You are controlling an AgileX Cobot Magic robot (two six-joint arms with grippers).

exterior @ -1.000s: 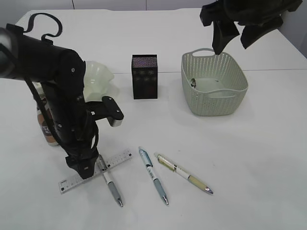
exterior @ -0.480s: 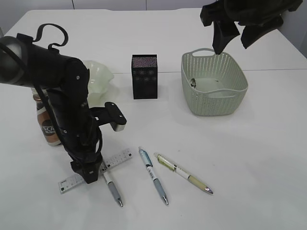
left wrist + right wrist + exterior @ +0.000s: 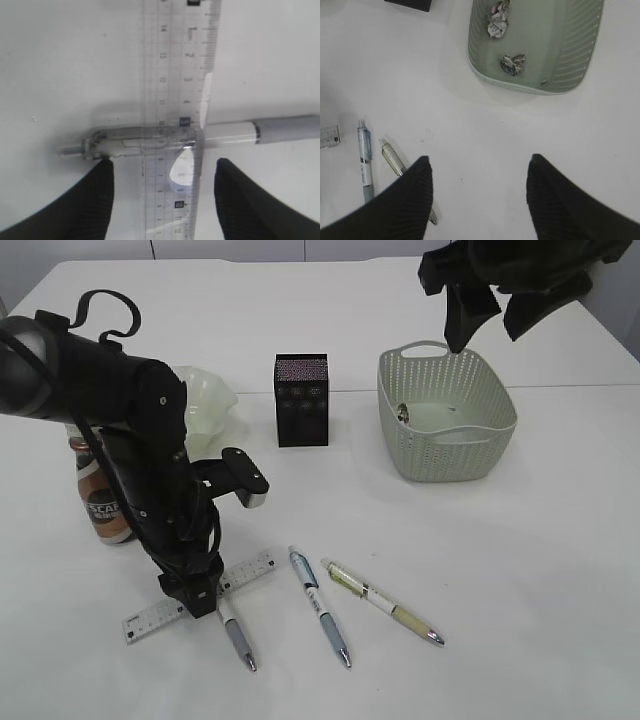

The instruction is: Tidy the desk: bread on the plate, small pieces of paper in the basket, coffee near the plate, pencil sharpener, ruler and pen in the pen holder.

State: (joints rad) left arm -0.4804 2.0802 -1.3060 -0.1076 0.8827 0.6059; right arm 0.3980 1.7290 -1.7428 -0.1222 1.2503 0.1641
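The right gripper point(image 3: 479, 192) hangs high over the desk point(image 3: 485, 130), its two dark fingers point(image 3: 410, 200) spread wide with only bare white surface between them. Ahead and slightly right sits the basket point(image 3: 580, 55), holding two crumpled paper pieces point(image 3: 512, 64). Left of the fingers lie a blue pen point(image 3: 365, 160) and an olive pen point(image 3: 395, 160); the ruler point(image 3: 329, 137) peeks in farther left.

- A white counter point(image 3: 520, 570) fills almost the whole exterior view, plain and matte.
- A faint seam crosses it from left to right, about a third of the way down.
- Behind its far edge runs a pale wall point(image 3: 230, 249) with thin vertical joints.
- The light is soft and even, and shadows are weak.
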